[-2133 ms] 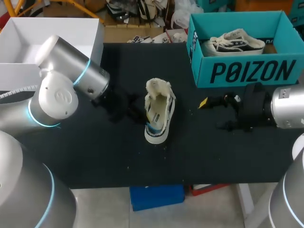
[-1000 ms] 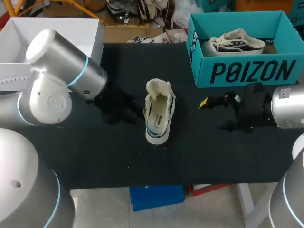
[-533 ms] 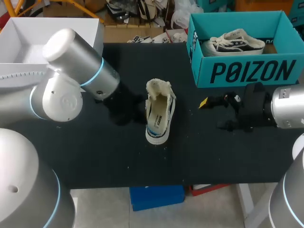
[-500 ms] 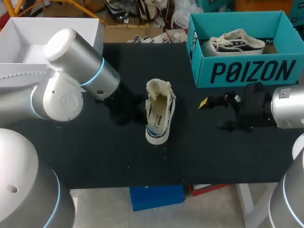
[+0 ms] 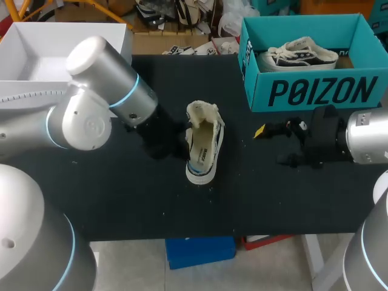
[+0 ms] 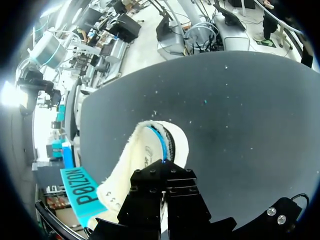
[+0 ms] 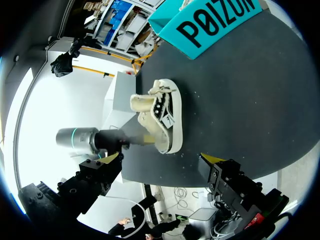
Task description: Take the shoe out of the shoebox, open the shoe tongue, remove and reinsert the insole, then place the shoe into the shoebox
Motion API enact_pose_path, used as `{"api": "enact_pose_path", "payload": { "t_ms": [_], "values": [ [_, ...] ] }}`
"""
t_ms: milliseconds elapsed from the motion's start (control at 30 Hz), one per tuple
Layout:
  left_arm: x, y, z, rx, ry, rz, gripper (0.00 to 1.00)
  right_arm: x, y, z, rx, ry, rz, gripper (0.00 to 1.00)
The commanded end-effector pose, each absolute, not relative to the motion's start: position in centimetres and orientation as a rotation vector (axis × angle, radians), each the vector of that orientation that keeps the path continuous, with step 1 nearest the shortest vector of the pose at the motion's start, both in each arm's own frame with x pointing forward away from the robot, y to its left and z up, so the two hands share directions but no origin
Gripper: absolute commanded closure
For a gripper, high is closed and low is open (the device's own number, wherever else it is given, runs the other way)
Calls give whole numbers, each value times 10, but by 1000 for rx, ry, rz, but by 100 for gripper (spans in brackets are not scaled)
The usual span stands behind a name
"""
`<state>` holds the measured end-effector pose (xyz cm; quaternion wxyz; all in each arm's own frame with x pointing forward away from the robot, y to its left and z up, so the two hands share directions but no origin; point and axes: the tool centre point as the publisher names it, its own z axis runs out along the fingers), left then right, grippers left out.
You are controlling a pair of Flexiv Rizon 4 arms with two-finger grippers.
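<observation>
A cream and black sneaker (image 5: 203, 148) stands on the black table, its tongue folded back at the far end and its printed insole showing. My left gripper (image 5: 180, 144) is shut, its tips against the shoe's left rim. In the left wrist view the closed fingers (image 6: 162, 175) meet at the shoe (image 6: 145, 150) beside the insole's blue edge; nothing shows clamped between them. My right gripper (image 5: 273, 145) stands open to the right of the shoe, holding nothing. The right wrist view shows the shoe (image 7: 162, 117) ahead of that open gripper (image 7: 160, 159). The teal shoebox (image 5: 315, 91) stands at the back right.
A second sneaker (image 5: 297, 54) lies inside the teal shoebox (image 7: 215, 20). A white open box (image 5: 36, 60) sits at the back left. Bare black table surrounds the shoe toward the front edge.
My left gripper has shut and turned a little, its tips still by the shoe's left side. The shoe and my right arm have not moved.
</observation>
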<state>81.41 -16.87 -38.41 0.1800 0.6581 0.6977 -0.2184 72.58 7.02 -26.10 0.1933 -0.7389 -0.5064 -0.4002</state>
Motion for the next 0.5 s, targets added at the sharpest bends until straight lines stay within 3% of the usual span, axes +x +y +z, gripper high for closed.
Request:
{"api": "enact_pose_path", "payload": {
  "t_ms": [33, 500],
  "values": [
    [820, -175, -388, 1888, 1976, -596, 100, 726, 72, -261, -2077, -1421, -1121, 0],
    [821, -175, -359, 2043, 1948, -487, 100, 726, 72, -261, -2077, -1421, -1121, 0]
  ]
}}
